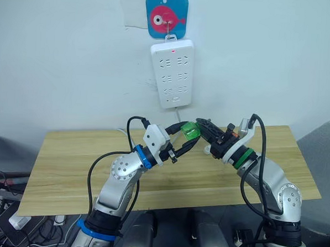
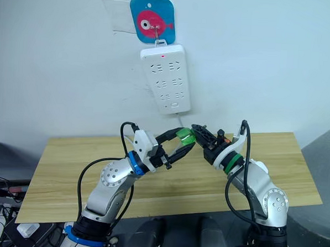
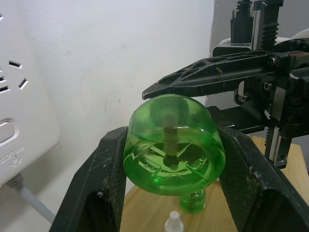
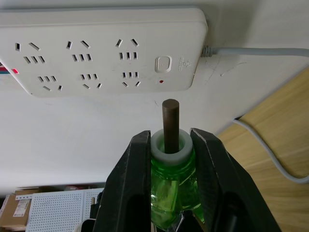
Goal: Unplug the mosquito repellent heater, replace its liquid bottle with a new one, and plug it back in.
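Green bottle [image 3: 174,145]: clamped by left gripper [image 1: 187,140] and right gripper [image 4: 169,159].
Progress: heater apparently unplugged; refit pending.

light: we see a bright, even room, with no hard glare on the wall [image 1: 58,57] | shadows: soft and faint under the power strip [image 1: 171,73] | shine: the green bottle [image 3: 174,145] glows between the jaws | blur: the fingers [image 3: 91,193] closest to us look soft; the strip beyond the jaws stays clear
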